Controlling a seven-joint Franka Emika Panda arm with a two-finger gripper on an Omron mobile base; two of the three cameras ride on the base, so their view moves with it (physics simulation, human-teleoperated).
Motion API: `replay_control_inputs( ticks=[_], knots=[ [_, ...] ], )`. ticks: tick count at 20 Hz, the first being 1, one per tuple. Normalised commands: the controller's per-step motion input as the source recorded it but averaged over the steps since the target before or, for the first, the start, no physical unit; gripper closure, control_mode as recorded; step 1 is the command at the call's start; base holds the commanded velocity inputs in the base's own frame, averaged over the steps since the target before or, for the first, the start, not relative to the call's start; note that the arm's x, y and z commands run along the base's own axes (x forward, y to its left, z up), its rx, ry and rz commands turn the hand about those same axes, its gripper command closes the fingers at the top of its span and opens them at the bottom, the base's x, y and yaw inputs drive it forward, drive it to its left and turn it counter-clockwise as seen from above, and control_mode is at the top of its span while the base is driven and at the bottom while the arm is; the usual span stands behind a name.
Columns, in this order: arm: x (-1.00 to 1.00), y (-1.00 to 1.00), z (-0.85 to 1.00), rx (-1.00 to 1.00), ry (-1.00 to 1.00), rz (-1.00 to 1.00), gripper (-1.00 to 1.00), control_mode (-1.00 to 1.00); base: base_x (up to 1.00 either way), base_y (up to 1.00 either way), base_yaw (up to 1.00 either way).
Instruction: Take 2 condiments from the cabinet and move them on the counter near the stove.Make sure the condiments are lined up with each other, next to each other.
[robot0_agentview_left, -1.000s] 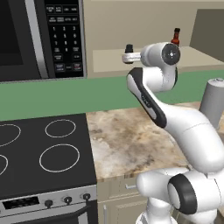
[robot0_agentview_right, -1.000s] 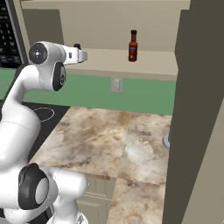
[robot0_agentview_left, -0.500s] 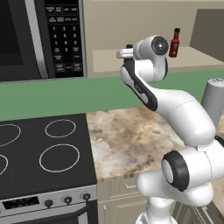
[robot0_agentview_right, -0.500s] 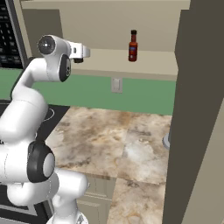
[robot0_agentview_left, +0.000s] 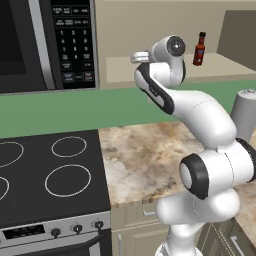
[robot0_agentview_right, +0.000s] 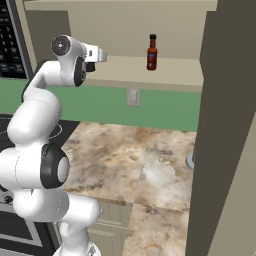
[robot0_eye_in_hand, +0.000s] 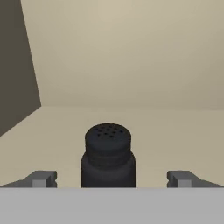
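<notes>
Claw spread wide, grasping nothing, fingertips flanking short black perforated-top shaker on pale cabinet shelf, lined up for pinch. Slim red-brown sauce bottle farther right.

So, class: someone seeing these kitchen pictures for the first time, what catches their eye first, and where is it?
The white arm dominates, rising from the counter edge up into the cabinet. In the hand view a black shaker stands upright between the open end effector fingertips. A red-brown sauce bottle stands alone further along the shelf.
</notes>
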Motion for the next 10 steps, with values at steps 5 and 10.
replay_control_inputs(
  ticks=[5, 10],
  knots=[
    [0.32, 0.0, -0.15, 0.0, 0.0, 0.0, -1.0, -1.0, 0.0, 0.0, 0.0],
    [0.26, 0.0, -0.13, 0.0, 0.0, 0.0, -1.0, -1.0, 0.0, 0.0, 0.0]
  ],
)
